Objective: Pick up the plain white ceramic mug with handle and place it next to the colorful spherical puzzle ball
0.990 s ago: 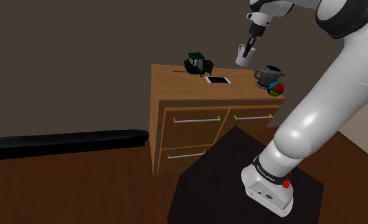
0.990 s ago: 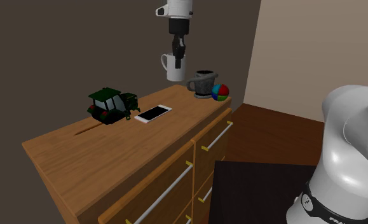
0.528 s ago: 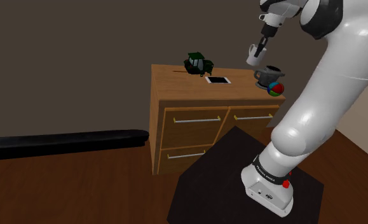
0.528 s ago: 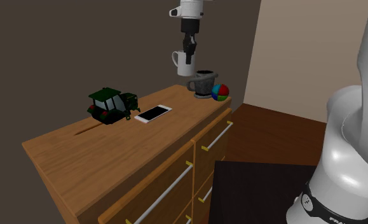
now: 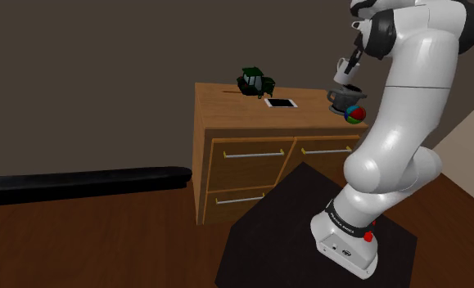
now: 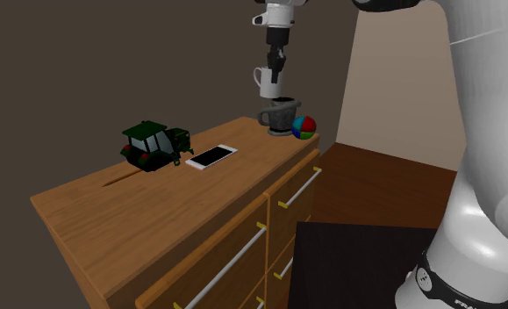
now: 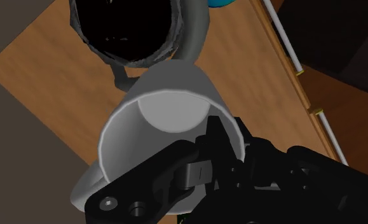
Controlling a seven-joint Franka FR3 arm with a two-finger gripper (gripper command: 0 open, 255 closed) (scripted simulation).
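A long black bench (image 5: 79, 184) is seen on the floor beside the wooden dresser (image 5: 259, 155), off its drawer front at the shoulder view's left. On the dresser's top, a dark green toy tractor (image 6: 155, 145) is parked towards the back edge, and a white-rimmed phone (image 6: 211, 156) is laid flat just beside it, screen up. Further along the top, the white mug (image 6: 269, 82) is held in the air above the dresser, clear of the wood. It is pinched by the black gripper (image 6: 276, 68), whose fingers (image 7: 211, 149) are closed over the mug's wall, one inside the rim and one outside. A grey mug (image 6: 281, 117) is set directly beneath it on the dresser's top, near the end corner. The puzzle ball (image 6: 304, 128), in red, blue and green, is placed at that same end, just beside the grey mug. In front of the dresser, the arm's white base (image 5: 347, 241) is mounted on the black stand (image 5: 259, 245). White lettering beginning "FRA" is read on the base's dark band (image 6: 436, 285), cut off by the frame's edge.
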